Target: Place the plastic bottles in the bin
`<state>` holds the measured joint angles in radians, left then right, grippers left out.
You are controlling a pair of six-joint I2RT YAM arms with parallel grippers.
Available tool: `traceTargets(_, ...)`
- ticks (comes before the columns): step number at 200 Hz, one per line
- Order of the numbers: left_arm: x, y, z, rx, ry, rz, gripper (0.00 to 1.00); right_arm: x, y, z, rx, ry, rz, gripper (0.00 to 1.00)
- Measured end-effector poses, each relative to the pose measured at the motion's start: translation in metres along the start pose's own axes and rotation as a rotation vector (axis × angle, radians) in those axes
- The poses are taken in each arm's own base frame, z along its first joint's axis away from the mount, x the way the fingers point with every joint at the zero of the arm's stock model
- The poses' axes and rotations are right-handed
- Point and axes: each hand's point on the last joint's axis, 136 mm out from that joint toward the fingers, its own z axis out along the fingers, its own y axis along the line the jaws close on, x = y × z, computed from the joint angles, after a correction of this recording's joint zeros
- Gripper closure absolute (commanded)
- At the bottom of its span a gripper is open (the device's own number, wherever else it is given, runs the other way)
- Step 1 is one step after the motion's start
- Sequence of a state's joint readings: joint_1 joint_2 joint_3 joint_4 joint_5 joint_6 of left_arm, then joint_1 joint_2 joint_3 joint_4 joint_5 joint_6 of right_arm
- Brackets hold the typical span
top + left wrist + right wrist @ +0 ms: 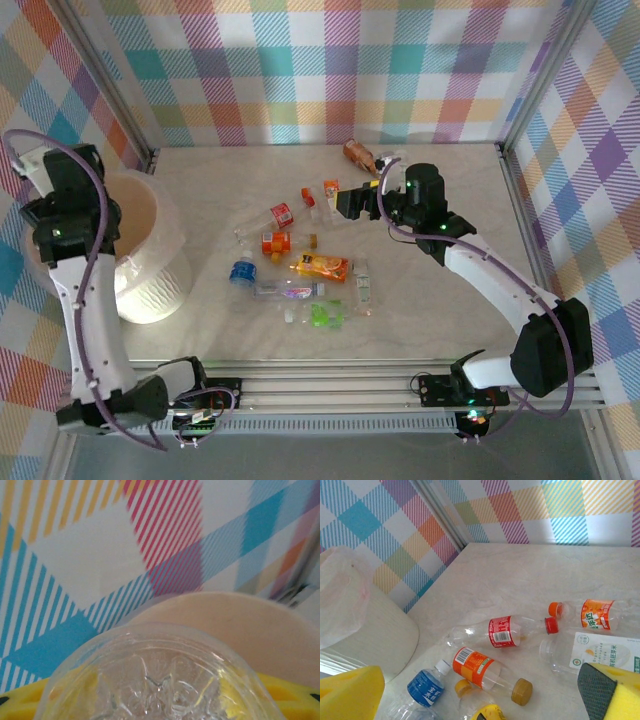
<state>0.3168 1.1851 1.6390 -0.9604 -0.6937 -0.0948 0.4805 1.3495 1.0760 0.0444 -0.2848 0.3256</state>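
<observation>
The plastic bottles point(320, 266) are lying scattered about the middle of the table point(450, 180), with a brown bottle point(358, 155) sitting apart at twelve o'clock. The bin point(150, 270) is standing at nine o'clock. My left gripper point(160, 705) is holding a clear bottle point(160, 680) between its widely parted yellow pads point(295, 695), just at the bin's peach rim. My right gripper point(350, 203) is spreading its fingers wide, holding nothing and hovering at the two o'clock edge of the scatter, with a red-labelled bottle point(502, 631) lying ahead.

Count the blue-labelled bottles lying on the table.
1: the blue-labelled bottle lies at the pile's left edge, nearest the bin, white cap on. Another could be hidden under the right arm.
</observation>
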Motion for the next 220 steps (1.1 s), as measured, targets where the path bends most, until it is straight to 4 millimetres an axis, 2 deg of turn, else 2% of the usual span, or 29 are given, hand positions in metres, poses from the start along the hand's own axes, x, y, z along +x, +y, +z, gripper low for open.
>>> traceTargets(27, 0.026, 0.011, 0.04, -0.058, 0.145, -0.003, 0.49, 0.001, -0.001, 0.0, 0.008, 0.004, 0.014, 0.0)
traceTargets(46, 0.037, 0.011, 0.054, -0.078, 0.199, 0.007, 0.49, -0.001, -0.001, -0.002, 0.013, -0.002, 0.012, 0.0)
traceTargets(90, 0.051, 0.019, 0.068, -0.128, 0.268, 0.002, 0.45, -0.008, 0.001, -0.017, 0.036, -0.049, -0.003, 0.0)
traceTargets(155, 0.072, 0.008, 0.095, -0.168, 0.359, 0.018, 0.34, -0.009, -0.011, -0.025, 0.115, -0.08, 0.007, 0.0)
traceTargets(192, 0.076, 0.006, 0.099, -0.172, 0.374, 0.007, 0.21, -0.004, -0.023, -0.026, 0.169, -0.086, 0.051, 0.0)
traceTargets(220, 0.073, 0.003, 0.097, -0.152, 0.372, -0.006, 0.17, 0.0, -0.029, -0.026, 0.195, -0.087, 0.081, 0.0)
